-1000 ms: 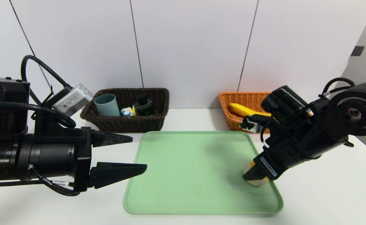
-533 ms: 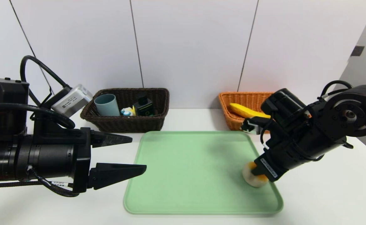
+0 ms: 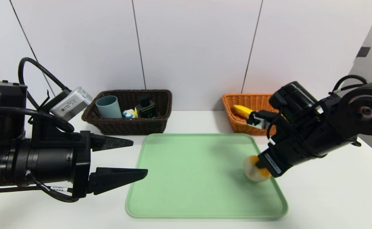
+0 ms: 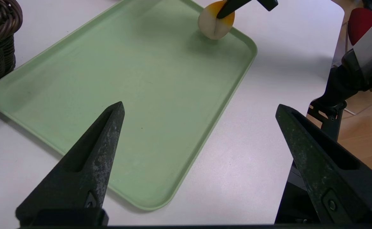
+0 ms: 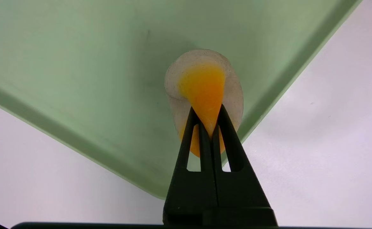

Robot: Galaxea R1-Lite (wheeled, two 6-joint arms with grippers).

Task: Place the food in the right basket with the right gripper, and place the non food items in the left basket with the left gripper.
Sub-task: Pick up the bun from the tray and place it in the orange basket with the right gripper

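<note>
Before me, the white surface point(image 3: 316, 197) carries a green tray point(image 3: 189, 178), a dark brown basket point(image 3: 131, 125) and an orange basket point(image 3: 240, 122).

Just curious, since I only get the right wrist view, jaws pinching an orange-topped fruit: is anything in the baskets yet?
Observer: Yes, a banana lies in the orange basket.
Operator: And the other basket?
Observer: The dark brown basket holds a grey-blue cup, a pump bottle and a toy.
Operator: And the other arm?
Observer: The left gripper hangs left of the green tray, jaws open.
</note>
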